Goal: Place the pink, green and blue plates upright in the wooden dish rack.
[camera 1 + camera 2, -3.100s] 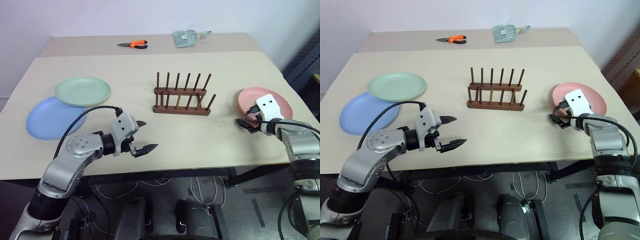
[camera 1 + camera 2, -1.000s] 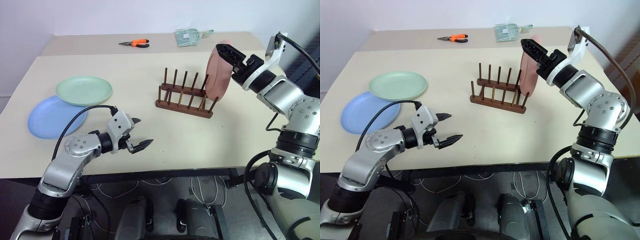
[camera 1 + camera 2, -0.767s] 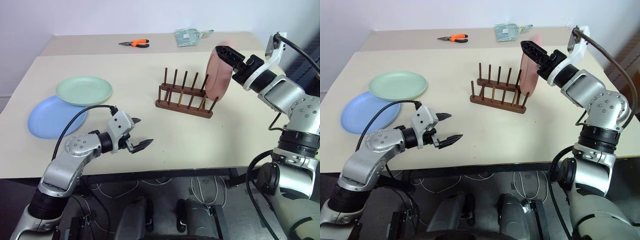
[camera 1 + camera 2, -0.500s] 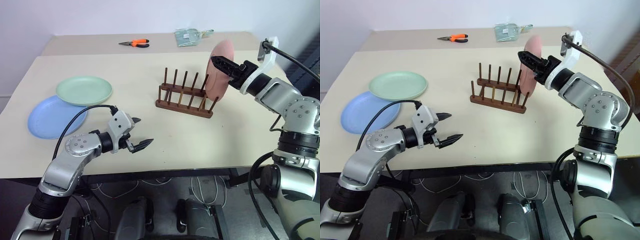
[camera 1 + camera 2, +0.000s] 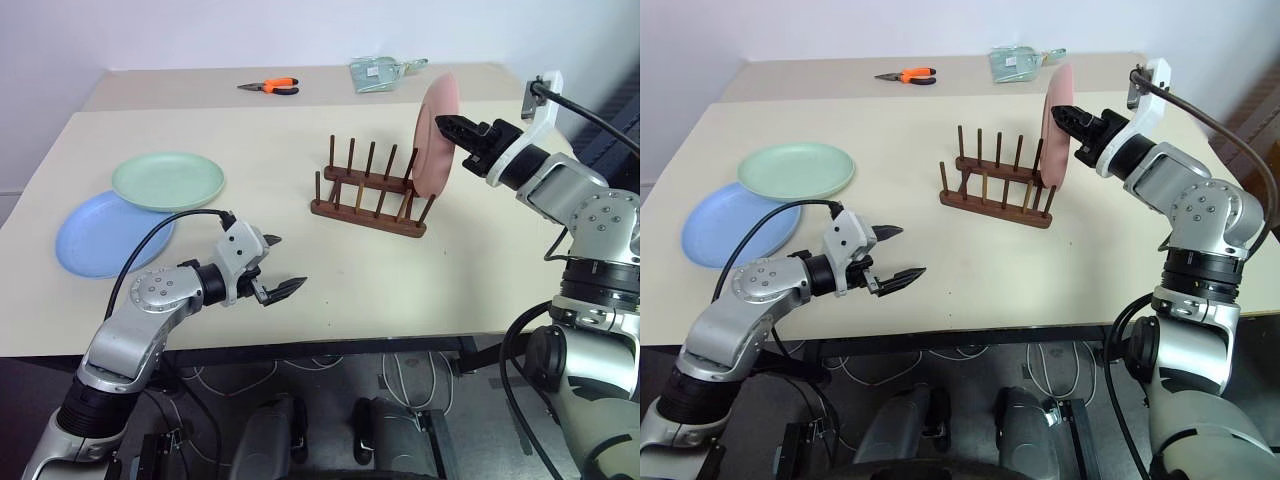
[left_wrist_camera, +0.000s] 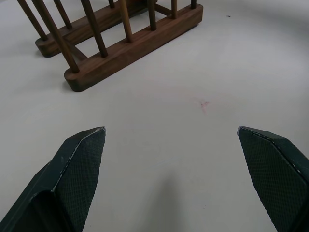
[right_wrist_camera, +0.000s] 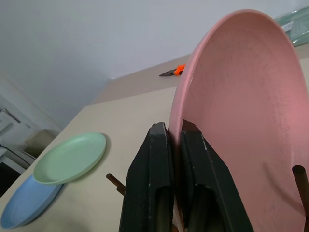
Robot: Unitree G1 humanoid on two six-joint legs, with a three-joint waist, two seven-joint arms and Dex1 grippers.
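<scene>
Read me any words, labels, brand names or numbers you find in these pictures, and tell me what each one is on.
There is no text to read.
Pink plate, green plate, blue plate: plain, no print.
Wooden rack: no mark.
Orange-handled pliers: no brand legible.
Clear packet at the table's far edge: any print on it is too small to read.
</scene>
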